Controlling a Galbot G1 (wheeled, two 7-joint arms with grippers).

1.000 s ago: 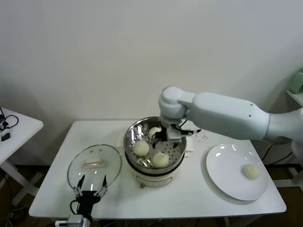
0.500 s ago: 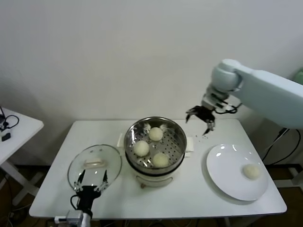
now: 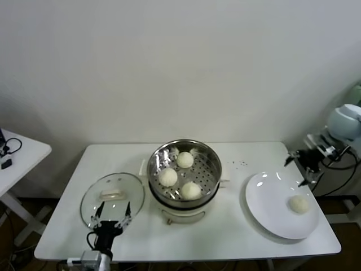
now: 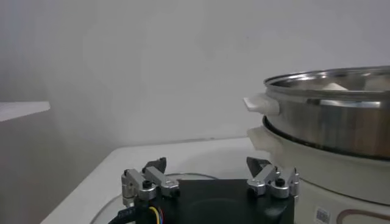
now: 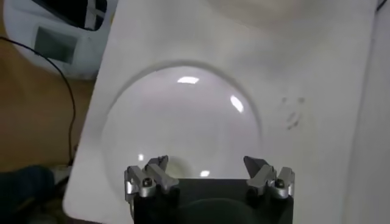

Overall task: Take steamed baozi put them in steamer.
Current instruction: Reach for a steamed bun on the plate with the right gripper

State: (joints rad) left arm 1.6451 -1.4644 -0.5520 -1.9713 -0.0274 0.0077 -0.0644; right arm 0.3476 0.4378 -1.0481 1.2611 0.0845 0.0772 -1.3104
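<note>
Table [image 3: 237,226]: white, holds all items below.
Steamer [image 3: 210,158]: steel pot w/ perforated floor on white base, centre of table. Rim and side handle also seen in left wrist view [image 4: 329,103].
Baozi, 3 pcs in steamer: one toward back [image 3: 185,160], one left-centre [image 3: 168,177], one front [image 3: 191,191]; each apart from the others, on basket floor.
Baozi, 1 pc [image 3: 299,204]: on plate, right half, nearer the robot.
Plate [image 3: 271,197]: white, right of steamer, near table's right edge. Right wrist view shows it from above [image 5: 183,122].
Lid [image 3: 113,195]: glass, flat on table, left of steamer.
R gripper [image 3: 303,166]: in air above plate's far right rim, fingers [image 5: 146,179] apart, nothing held.
L gripper [image 3: 111,217]: low at lid's near edge, fingers [image 4: 143,182] apart, nothing held; idle.
Side table [image 3: 17,152]: white, far left, w/ black cable.
</note>
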